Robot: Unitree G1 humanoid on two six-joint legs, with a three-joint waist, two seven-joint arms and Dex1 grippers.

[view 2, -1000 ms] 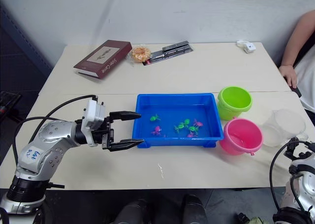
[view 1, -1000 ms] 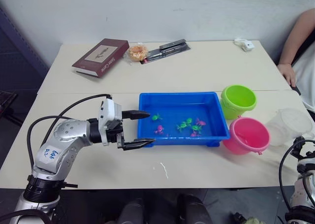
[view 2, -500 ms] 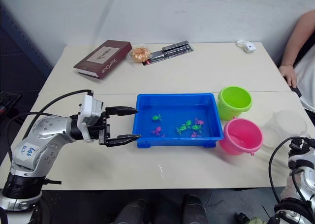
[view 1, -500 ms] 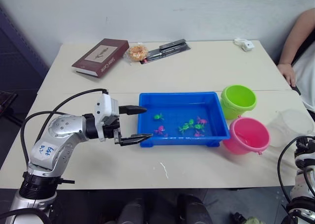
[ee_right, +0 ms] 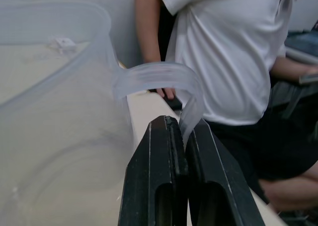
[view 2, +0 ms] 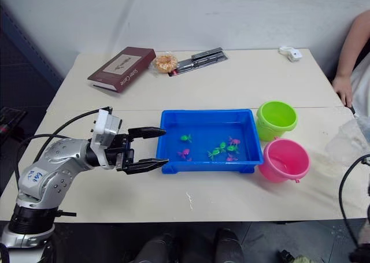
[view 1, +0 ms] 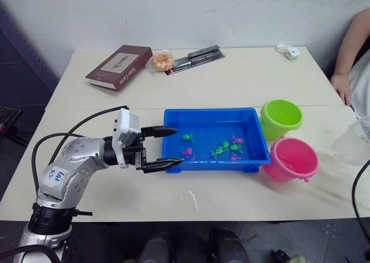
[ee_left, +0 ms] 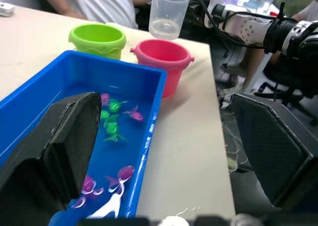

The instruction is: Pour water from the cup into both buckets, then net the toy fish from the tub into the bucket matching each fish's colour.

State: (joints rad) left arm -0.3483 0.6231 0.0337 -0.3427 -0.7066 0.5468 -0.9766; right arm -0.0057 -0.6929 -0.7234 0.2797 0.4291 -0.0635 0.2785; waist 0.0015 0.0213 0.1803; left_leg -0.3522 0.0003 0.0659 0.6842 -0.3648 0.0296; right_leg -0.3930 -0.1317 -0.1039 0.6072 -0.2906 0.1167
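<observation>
My left arm [view 1: 72, 165] has a rounded silver metal shell with a white sticker carrying blue handwriting, a black ribbed collar near its base, looping black cables, and a white wrist block leading to the black two-fingered left gripper [view 1: 167, 146].

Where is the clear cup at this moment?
The cup is lifted off the table at the robot's right, beyond the pink bucket, its handle pinched by the right gripper.

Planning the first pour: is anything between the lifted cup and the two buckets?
Nothing visible. The right gripper pinches the cup by its handle, raised beyond the pink bucket and green bucket; both buckets stand open, uncovered.
</observation>
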